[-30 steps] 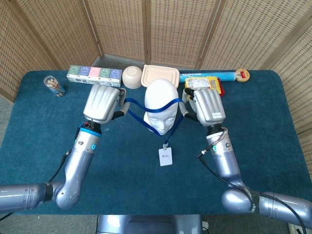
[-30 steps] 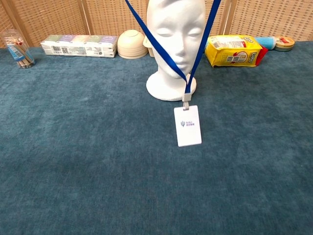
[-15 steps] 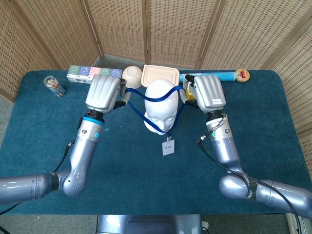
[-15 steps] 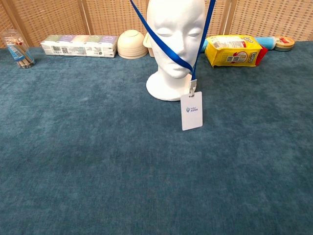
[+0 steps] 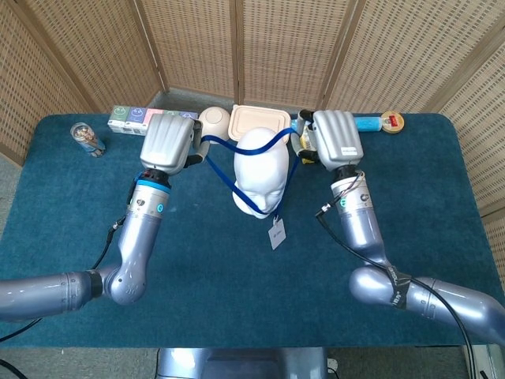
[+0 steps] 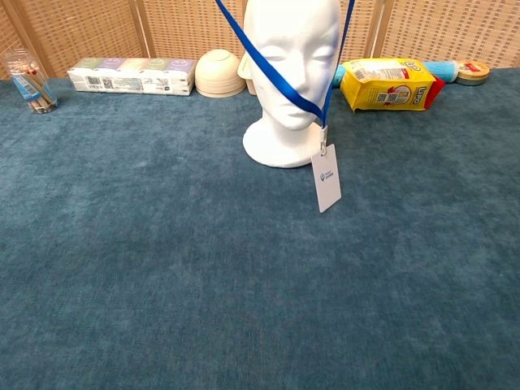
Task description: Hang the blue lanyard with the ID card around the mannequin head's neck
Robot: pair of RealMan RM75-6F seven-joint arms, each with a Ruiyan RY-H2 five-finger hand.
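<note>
Step in hand: the loop of the blue lanyard (image 5: 237, 185) is being carried over the mannequin head (image 5: 261, 170); its rear run crosses the crown in the head view, and its front strands cross the face and meet at the chin in the chest view.
Left hand (image 5: 168, 142): raised beside the head, back of the hand toward the camera; the strap runs in under its fingers, so I judge it is grasping the lanyard, though the fingers themselves are hidden.
Right hand (image 5: 337, 136): raised on the other side of the head, strap likewise leading in beneath its fingers; judged grasping, fingers hidden.
ID card (image 6: 326, 179): dangles below the chin, well beneath both sets of fingers, above the worktop (image 6: 162, 268), tilted.
Next move, as I judge it: the rear of the loop must pass behind the crown and drop to the neck; then both sets of fingers let go.
Risk: the strap catching on the back of the skull.
</note>
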